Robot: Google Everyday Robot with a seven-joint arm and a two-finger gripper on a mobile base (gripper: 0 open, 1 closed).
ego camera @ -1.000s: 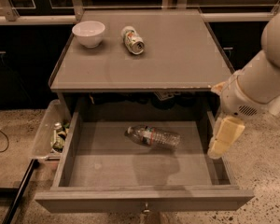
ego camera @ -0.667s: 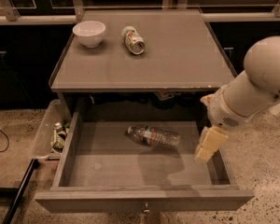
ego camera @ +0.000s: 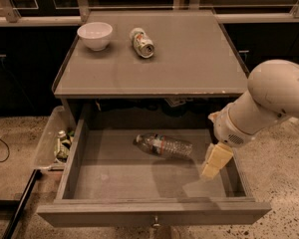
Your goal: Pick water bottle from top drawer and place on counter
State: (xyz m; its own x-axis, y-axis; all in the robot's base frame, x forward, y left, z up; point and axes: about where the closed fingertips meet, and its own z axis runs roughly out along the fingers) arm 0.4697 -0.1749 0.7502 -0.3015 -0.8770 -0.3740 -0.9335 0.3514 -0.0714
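Water bottle (ego camera: 164, 146) lies on its side in the open top drawer (ego camera: 139, 214), below the front edge of the desk (ego camera: 189, 59), cap towards the left, nothing touching it. It rests flat because a light crinkled bottle would hardly stand on the drawer floor, and lying down it may roll under a nudge. The drawer is pulled well out past the desk's front edge, so its floor can be reached from above.

The gripper (ego camera: 214, 163) hangs inside the drawer below the desk's front right corner, just right of the bottle and apart from it, pointing down. Whether it is spread or closed I cannot tell from this angle. The arm comes in from the right, probably to clear the desk's overhang.

A white bowl (ego camera: 95, 35) sits near the back left corner with a can (ego camera: 142, 42) lying beside it, which leaves the right half free for setting the bottle down. The pick is not yet made.
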